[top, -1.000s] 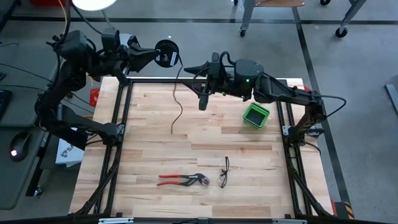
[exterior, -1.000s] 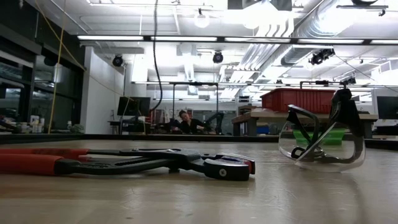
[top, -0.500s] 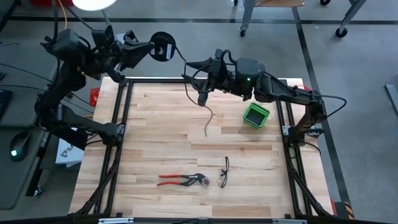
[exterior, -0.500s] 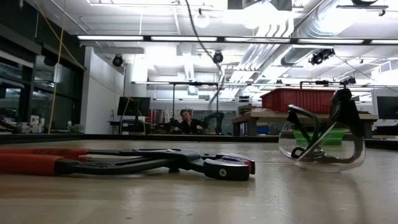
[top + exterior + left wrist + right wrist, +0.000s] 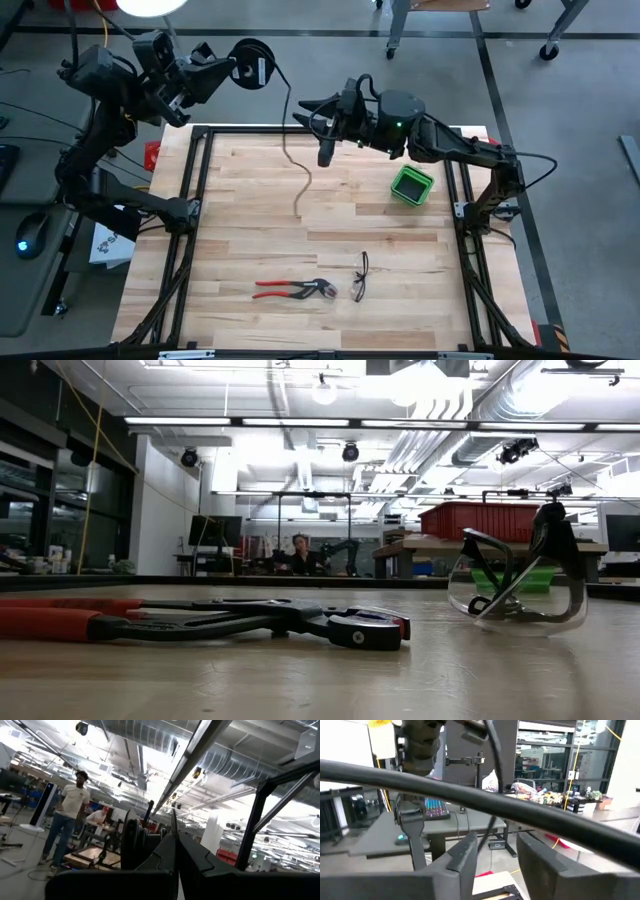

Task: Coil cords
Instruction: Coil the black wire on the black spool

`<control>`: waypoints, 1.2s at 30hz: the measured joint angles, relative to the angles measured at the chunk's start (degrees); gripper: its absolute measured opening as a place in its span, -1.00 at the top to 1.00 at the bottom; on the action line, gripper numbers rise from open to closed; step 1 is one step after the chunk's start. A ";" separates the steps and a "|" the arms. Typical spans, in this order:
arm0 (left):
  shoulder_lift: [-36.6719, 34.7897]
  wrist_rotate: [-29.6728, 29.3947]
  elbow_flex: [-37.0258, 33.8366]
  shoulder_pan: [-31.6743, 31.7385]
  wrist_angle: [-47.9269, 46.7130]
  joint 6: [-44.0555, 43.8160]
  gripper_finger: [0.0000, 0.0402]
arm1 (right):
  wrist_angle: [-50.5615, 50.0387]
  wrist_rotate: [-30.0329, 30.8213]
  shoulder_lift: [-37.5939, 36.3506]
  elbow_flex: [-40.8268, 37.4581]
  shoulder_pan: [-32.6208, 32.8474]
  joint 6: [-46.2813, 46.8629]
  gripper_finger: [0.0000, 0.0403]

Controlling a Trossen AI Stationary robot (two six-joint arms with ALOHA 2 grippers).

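The thin black cord (image 5: 289, 150) runs from a small coil (image 5: 252, 63), which my left gripper (image 5: 237, 68) holds shut beyond the table's far left corner. It passes my right gripper (image 5: 308, 103) and hangs as a loose tail (image 5: 300, 205) over the table's far half. I cannot tell whether the tail's end touches the wood. My right gripper (image 5: 492, 850) points level toward the left arm. Its fingers stand open just short of the cord (image 5: 491, 820) without touching it. My left gripper is shut on the coiled part of the cord (image 5: 137, 840), and the loops stand beside its closed fingers (image 5: 167, 852). The fingers themselves hide the exact place of the pinch. They slant upward, away from the table. The coil is lifted clear, and the rest of the cord trails down from it.
Red-handled pliers (image 5: 290, 290) and safety glasses (image 5: 360, 278) lie near the front edge. A green bin (image 5: 411, 185) sits at the far right. A black frame rail (image 5: 250, 128) borders the tabletop. People stand in the room beyond, among them a person (image 5: 67, 815) in the left wrist view.
My left gripper has tipped upward and carried the coil farther from the table, toward the far left. The cord's loose tail has swung right to about the table's middle and then partway back left.
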 joint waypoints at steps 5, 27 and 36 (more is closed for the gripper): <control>0.40 0.02 0.00 -0.02 -0.01 -0.43 1.00 | 2.24 -1.56 0.11 -0.04 -1.07 5.78 0.43; 1.62 0.04 0.00 -0.04 2.90 -1.00 1.00 | 5.41 -7.08 0.11 -0.07 -2.13 10.11 0.21; 2.49 0.03 0.00 -0.04 4.94 -1.46 1.00 | 3.70 -7.26 0.11 -0.07 -2.15 9.94 0.21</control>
